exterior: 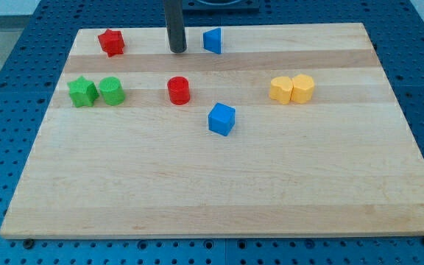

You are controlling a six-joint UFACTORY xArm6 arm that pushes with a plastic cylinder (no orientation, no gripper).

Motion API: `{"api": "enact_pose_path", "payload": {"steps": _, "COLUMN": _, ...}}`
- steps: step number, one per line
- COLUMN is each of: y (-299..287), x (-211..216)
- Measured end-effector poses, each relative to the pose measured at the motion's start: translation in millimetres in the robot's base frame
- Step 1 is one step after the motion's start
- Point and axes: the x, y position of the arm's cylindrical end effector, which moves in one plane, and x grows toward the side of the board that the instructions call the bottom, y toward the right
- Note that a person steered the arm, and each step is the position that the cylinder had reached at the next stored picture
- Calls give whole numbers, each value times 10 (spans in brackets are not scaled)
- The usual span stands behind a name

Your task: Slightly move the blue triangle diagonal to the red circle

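The blue triangle (213,40) stands near the view's top edge of the wooden board, a little right of centre. The red circle (179,90) is a short red cylinder below and to the left of it, in the board's upper part, left of centre. My tip (177,50) is the lower end of the dark rod; it rests on the board just left of the blue triangle, with a small gap between them, and above the red circle.
A red star (112,42) sits at the top left. A green star (82,92) and a green cylinder (112,90) sit side by side at the left. A blue cube (221,119) lies below right of the red circle. Two yellow blocks (292,89) touch at the right.
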Motion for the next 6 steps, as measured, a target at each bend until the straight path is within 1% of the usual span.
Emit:
{"api": "enact_pose_path", "payload": {"steps": 2, "y": 1, "x": -210}}
{"api": "enact_pose_path", "payload": {"steps": 4, "y": 215, "x": -160}}
{"api": "enact_pose_path", "payload": {"steps": 6, "y": 307, "x": -160}}
